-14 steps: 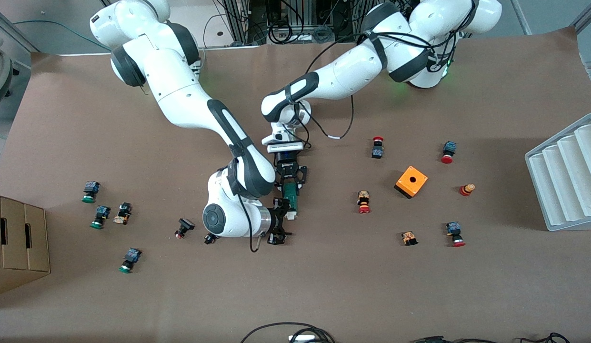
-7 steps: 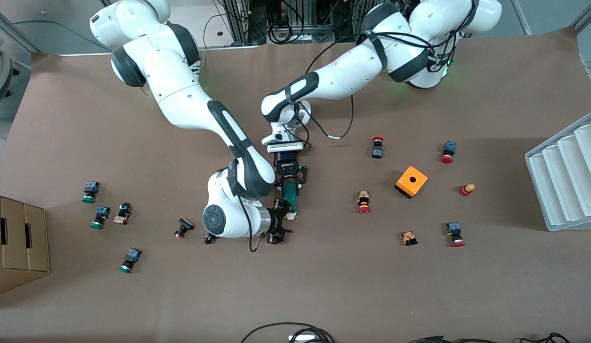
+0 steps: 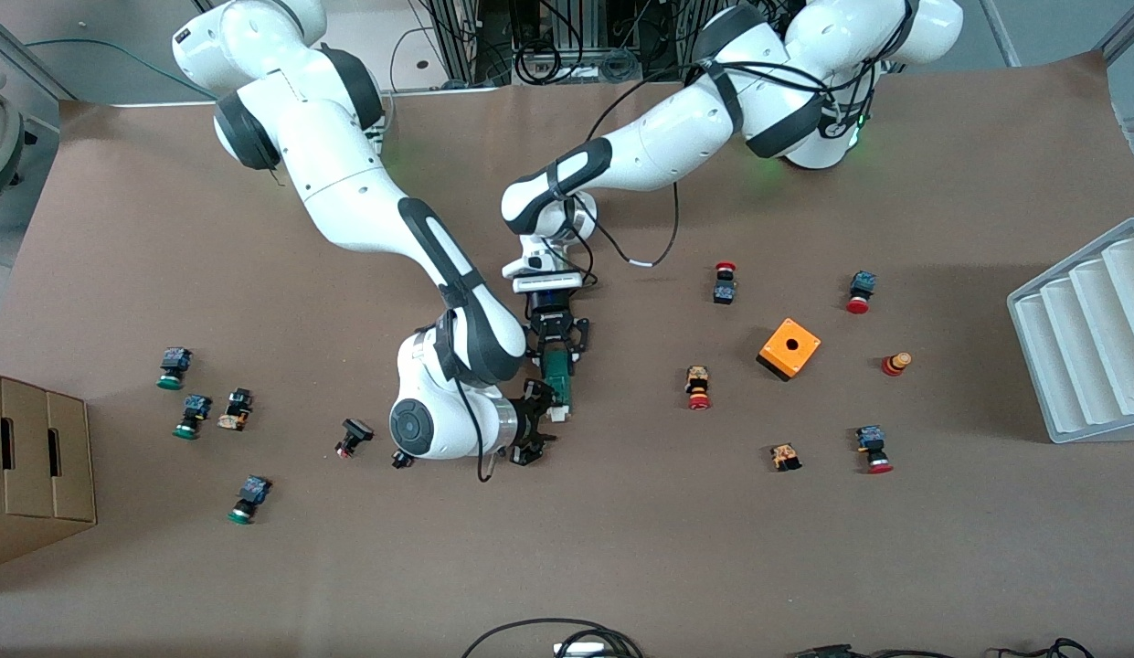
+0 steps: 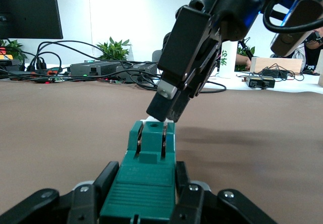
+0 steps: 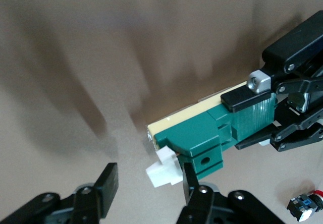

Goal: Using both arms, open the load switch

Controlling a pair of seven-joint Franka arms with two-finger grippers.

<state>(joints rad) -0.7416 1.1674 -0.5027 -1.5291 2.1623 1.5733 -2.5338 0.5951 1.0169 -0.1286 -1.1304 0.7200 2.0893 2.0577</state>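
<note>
Two white arms [image 3: 365, 192], one green load switch [image 3: 558, 379], one orange box [image 3: 789, 348], one grey ribbed tray [image 3: 1087, 334], one cardboard box [image 3: 32, 461] and about twelve small push-buttons [image 3: 724, 281] are sitting on or over the brown surface [image 3: 621, 548].

I see an orange box with a round hole [image 3: 789, 348] on the brown table [image 3: 895, 567], with red-capped push-buttons [image 3: 697, 387] scattered around it toward the left arm's end. Green-capped push-buttons [image 3: 174, 367] lie toward the right arm's end, near a cardboard box [image 3: 32, 466]. A white ridged tray [image 3: 1087, 334] sits at the table's edge at the left arm's end.
</note>
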